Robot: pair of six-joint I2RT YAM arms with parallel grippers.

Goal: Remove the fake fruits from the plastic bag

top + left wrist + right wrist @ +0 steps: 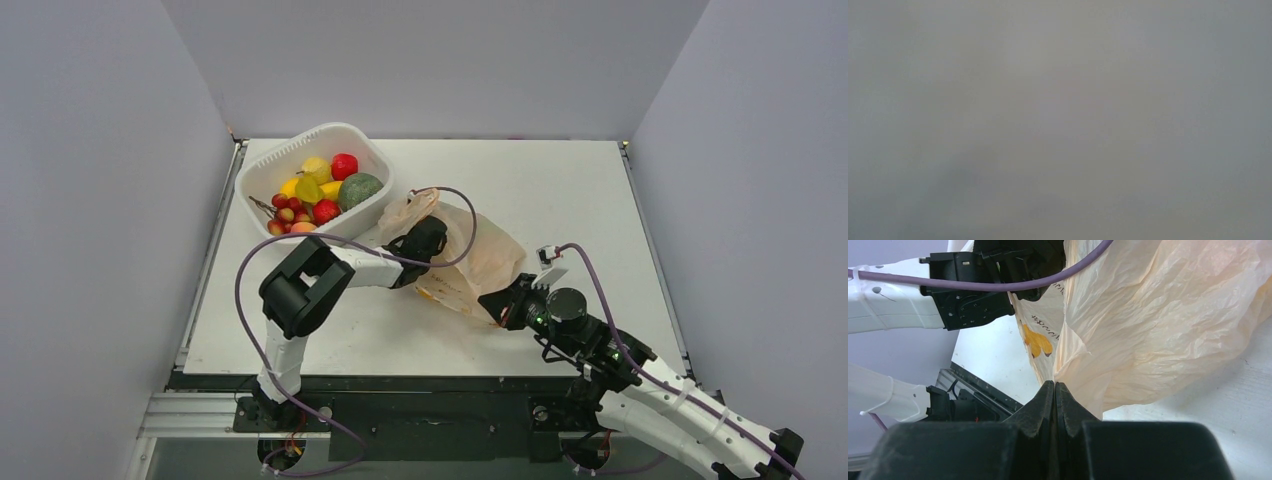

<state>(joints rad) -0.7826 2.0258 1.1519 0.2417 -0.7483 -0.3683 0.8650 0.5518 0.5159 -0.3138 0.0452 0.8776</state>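
Note:
The pale peach plastic bag (480,255) lies crumpled in the middle of the table. My right gripper (497,305) is shut on the bag's near edge; in the right wrist view its fingertips (1054,385) pinch the thin film (1158,325). My left gripper (430,240) reaches into the bag's left opening, and its fingers are hidden by the plastic. The left wrist view is only a grey blur. Small glossy yellow, lime green and red fake fruits (310,195) lie in the white basket. I see no fruit in the bag.
The white slotted basket (300,142) stands at the back left and also holds a dull dark-green round fruit (360,190). Purple cables arch over the left arm (300,290) and the bag. Grey walls close in the table on three sides.

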